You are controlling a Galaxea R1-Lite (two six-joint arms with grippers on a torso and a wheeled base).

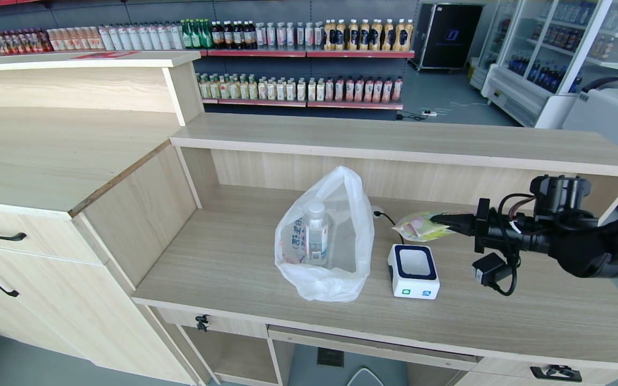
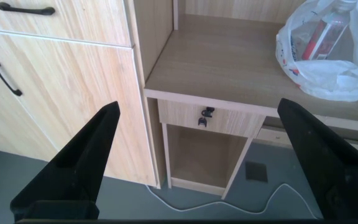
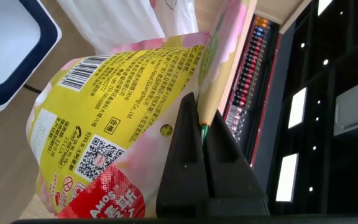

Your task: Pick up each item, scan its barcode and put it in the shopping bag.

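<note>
Snack packet (image 1: 419, 226) is pinched in my right gripper (image 1: 440, 219), just behind the scanner (image 1: 413, 269), and I can see its barcode in the right wrist view. Shopping bag (image 1: 354, 241) stands on the counter (image 1: 502, 316) beside the scanner, 1 bottle (image 1: 316, 233) inside. My left gripper (image 2: 199, 106) hangs spread wide before the counter's front.

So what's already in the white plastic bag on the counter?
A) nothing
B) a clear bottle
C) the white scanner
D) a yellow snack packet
B: a clear bottle stands inside the shopping bag, while the snack packet is pinched in the right gripper and the scanner sits outside the bag.
</note>
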